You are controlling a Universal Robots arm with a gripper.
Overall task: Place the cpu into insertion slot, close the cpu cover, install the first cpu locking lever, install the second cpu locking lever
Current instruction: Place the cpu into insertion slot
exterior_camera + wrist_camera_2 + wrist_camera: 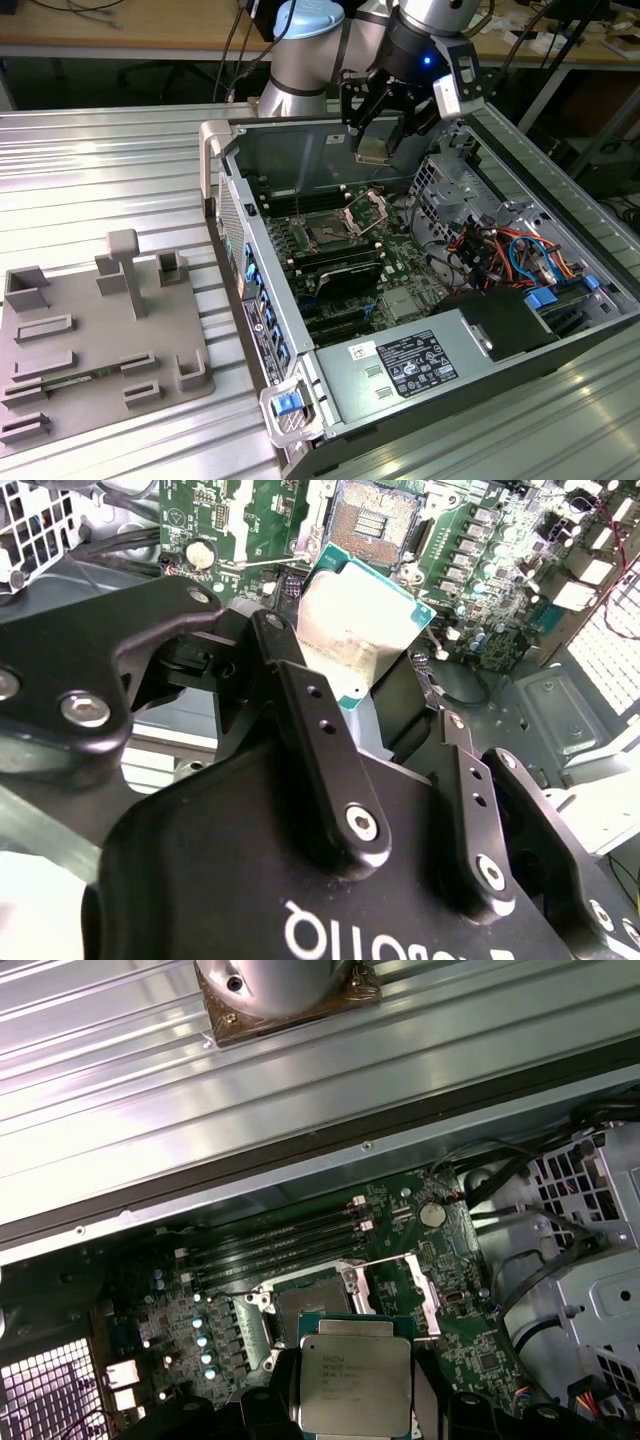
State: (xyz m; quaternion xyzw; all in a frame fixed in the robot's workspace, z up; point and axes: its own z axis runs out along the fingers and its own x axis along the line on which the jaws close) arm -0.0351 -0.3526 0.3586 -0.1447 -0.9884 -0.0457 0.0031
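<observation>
Jaws: drawn in narrow, pinching the cpu (360,620) by two opposite edges.
Held: the cpu sits at the tips of the gripper (382,135), its metal face turned up toward the wrist.
Below the jaws: the insertion slot (310,1310) is bare and dark, and the cpu hangs clear above it.
Beside the slot: the cpu cover (365,212) is swung up and open.
Pose: the arm (300,50) reaches over the far wall of the computer case (250,250), wrist pointing down.
</observation>
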